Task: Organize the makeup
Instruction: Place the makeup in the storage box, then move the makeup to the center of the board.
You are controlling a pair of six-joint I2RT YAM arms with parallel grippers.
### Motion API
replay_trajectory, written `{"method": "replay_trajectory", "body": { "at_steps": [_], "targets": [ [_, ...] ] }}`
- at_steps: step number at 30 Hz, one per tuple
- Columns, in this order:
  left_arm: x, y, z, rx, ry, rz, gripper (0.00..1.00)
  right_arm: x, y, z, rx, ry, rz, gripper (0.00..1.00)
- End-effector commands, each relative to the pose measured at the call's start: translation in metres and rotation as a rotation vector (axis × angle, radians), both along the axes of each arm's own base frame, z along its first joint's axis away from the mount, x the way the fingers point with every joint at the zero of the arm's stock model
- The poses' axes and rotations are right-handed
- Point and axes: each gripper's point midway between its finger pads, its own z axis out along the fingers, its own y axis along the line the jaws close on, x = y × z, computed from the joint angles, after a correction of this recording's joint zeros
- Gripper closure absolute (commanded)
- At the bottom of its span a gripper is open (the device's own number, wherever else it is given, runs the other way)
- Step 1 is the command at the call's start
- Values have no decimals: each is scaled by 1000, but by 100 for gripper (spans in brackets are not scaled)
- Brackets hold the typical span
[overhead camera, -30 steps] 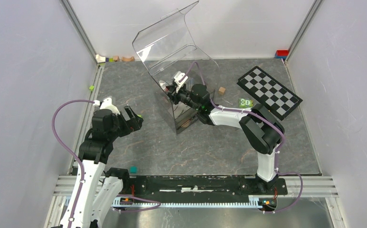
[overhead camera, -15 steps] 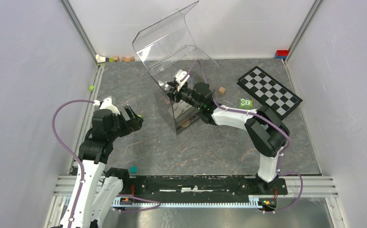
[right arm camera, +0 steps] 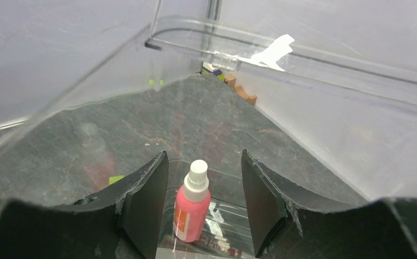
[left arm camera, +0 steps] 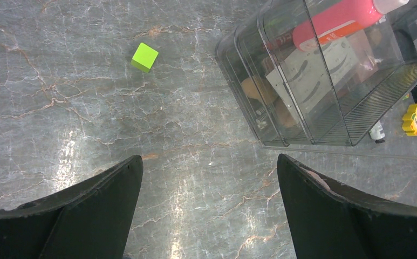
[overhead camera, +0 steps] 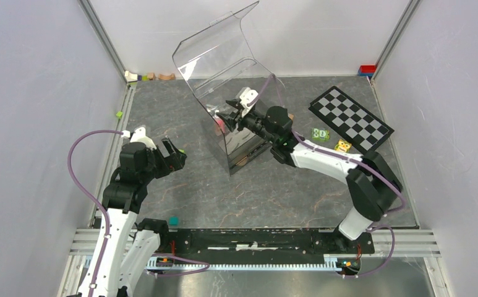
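Observation:
A clear plastic organiser box point(overhead camera: 243, 143) stands mid-table with its lid point(overhead camera: 221, 52) swung up. A pink bottle with a white cap point(right arm camera: 192, 208) stands in the box, also seen in the left wrist view point(left arm camera: 335, 21) and from above point(overhead camera: 219, 126). My right gripper point(right arm camera: 204, 178) hovers at the box's opening point(overhead camera: 229, 117), open; the bottle shows between its fingers without touching them. A white card point(left arm camera: 303, 81) and peach-brown items point(left arm camera: 254, 89) sit lower in the box. My left gripper point(left arm camera: 209, 178) is open over bare table, left of the box point(overhead camera: 173, 151).
A lime cube point(left arm camera: 144, 56) lies left of the box. A checkerboard point(overhead camera: 350, 119), green dice point(overhead camera: 320, 133) and a yellow toy point(overhead camera: 343, 146) lie to the right. A teal cube point(overhead camera: 174, 220) sits near the front rail. Small blocks point(overhead camera: 156, 77) line the back wall.
My right gripper has opened wider and risen, leaving the pink bottle inside the box. Its arm has swung right, uncovering the yellow toy. The left arm stayed still.

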Motion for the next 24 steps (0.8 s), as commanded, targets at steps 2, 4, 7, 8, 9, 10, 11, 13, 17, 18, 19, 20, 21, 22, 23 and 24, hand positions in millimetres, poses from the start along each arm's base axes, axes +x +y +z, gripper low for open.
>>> {"method": "replay_trajectory", "body": {
  "at_steps": [2, 4, 7, 8, 9, 10, 11, 13, 17, 18, 19, 20, 21, 22, 23, 24],
  "targets": [
    [4, -1, 6, 34, -45, -41, 0, -28, -25, 43, 36, -72, 0, 42],
    [4, -2, 6, 33, -43, -43, 0, -38, -34, 47, 31, -74, 5, 42],
    [5, -2, 5, 34, -40, -43, 0, -55, -53, 56, 46, -86, -3, 42],
    [5, -2, 6, 33, -41, -43, 0, -60, -60, 53, 45, -79, -9, 43],
    [5, -2, 5, 34, -40, -42, 0, -67, -68, 50, 48, -71, -16, 42],
    [5, -1, 5, 35, -38, -41, 0, -72, -77, 51, 57, -70, -32, 42],
    [5, -1, 5, 35, -39, -41, 0, -79, -86, 43, 57, -56, -43, 42],
    [5, -1, 5, 36, -38, -39, 0, -88, -106, 31, 64, -16, -91, 42],
    [5, -1, 5, 35, -37, -41, 0, -91, -157, -11, -10, 153, -297, 42],
    [5, -2, 5, 34, -37, -42, 0, -91, -170, -21, -17, 203, -355, 42],
    [5, -2, 4, 34, -36, -45, 0, -91, -183, -32, -43, 246, -415, 42],
    [6, -3, 5, 32, -37, -48, 0, -91, -196, -41, -72, 284, -476, 41],
    [5, -3, 4, 31, -35, -53, 0, -91, -208, -51, -114, 331, -530, 39],
    [6, -4, 4, 32, -33, -54, 0, -90, -220, -64, -162, 380, -586, 38],
    [6, -4, 3, 31, -32, -54, 0, -90, -231, -77, -219, 432, -628, 37],
    [6, -4, 3, 31, -32, -55, 0, -89, -242, -89, -273, 483, -660, 36]
  ]
}}
